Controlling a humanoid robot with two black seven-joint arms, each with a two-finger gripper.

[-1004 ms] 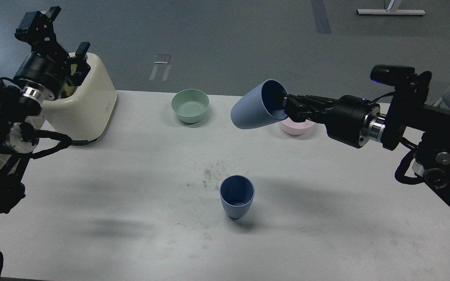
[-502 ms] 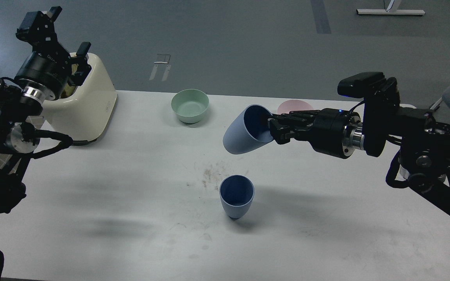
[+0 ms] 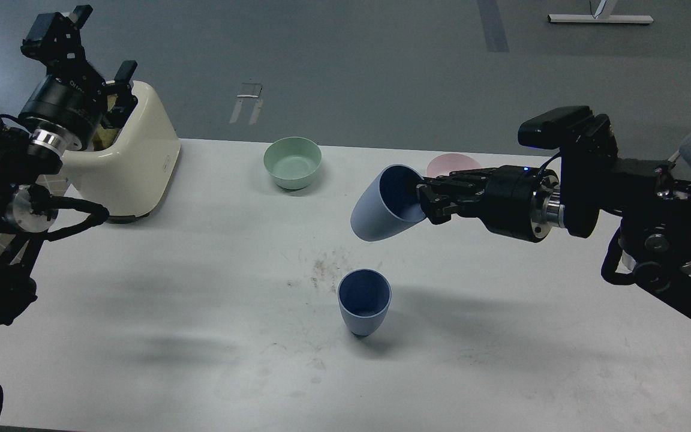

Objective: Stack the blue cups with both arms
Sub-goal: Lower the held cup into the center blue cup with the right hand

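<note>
One blue cup (image 3: 364,301) stands upright on the white table (image 3: 201,288) near the middle front. My right gripper (image 3: 424,201) is shut on the rim of the second blue cup (image 3: 382,206) and holds it tilted in the air, base down-left, above and a little right of the standing cup. My left gripper (image 3: 84,42) is raised at the far left above a cream appliance, with its fingers apart and nothing between them.
A cream appliance (image 3: 126,159) sits at the table's back left. A pale green bowl (image 3: 292,162) stands at the back middle. A pink bowl (image 3: 452,164) is partly hidden behind my right gripper. A dirty smudge (image 3: 321,267) marks the table left of the standing cup.
My right arm brought the held cup down a little over the last second. The left arm barely moved.
</note>
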